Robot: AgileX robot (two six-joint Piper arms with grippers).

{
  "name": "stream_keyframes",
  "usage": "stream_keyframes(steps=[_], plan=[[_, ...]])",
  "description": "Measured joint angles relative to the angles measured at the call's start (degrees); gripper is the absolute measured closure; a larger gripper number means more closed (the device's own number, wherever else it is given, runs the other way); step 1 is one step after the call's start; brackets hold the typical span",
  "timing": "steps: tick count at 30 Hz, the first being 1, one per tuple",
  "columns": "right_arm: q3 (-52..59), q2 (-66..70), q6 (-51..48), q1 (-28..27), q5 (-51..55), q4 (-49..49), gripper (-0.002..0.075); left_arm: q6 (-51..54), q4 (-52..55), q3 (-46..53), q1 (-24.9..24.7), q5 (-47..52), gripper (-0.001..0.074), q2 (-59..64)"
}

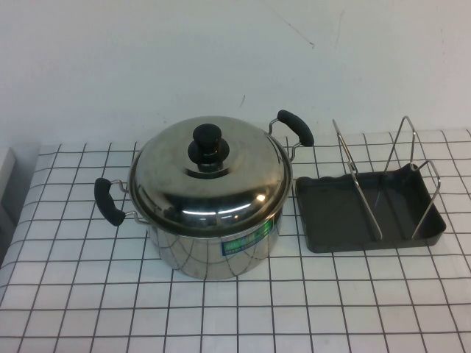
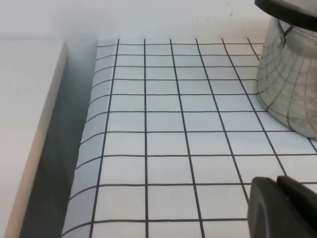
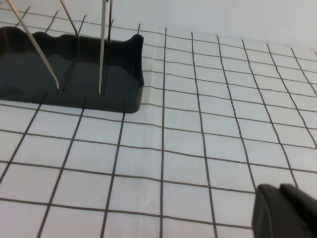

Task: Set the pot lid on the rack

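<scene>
Gridded tablecloth (image 1: 221,316): pot lid (image 1: 210,176) seated on pot (image 1: 213,246); rack (image 1: 368,213) beside (touching unclear). Left gripper (image 2: 285,206), right gripper (image 3: 287,210) low over cloth; finger spread indeterminable.

High view looks down at the table (image 1: 73,309); wrist cameras apparently skim it.

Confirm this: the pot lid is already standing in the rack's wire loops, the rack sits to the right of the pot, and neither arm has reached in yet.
Not quite. The pot lid is on the pot, not in the rack, as the high view shows. The rest holds: left gripper and right gripper show only at their wrist views' edges.
</scene>
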Motion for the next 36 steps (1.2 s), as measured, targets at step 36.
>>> stream_keyframes(steps=[36], plan=[[0.00, 0.00, 0.00, 0.00, -63.62, -0.32, 0.0728, -0.45, -2.42, 0.58, 0.00, -52.23, 0.0738, 0.00]])
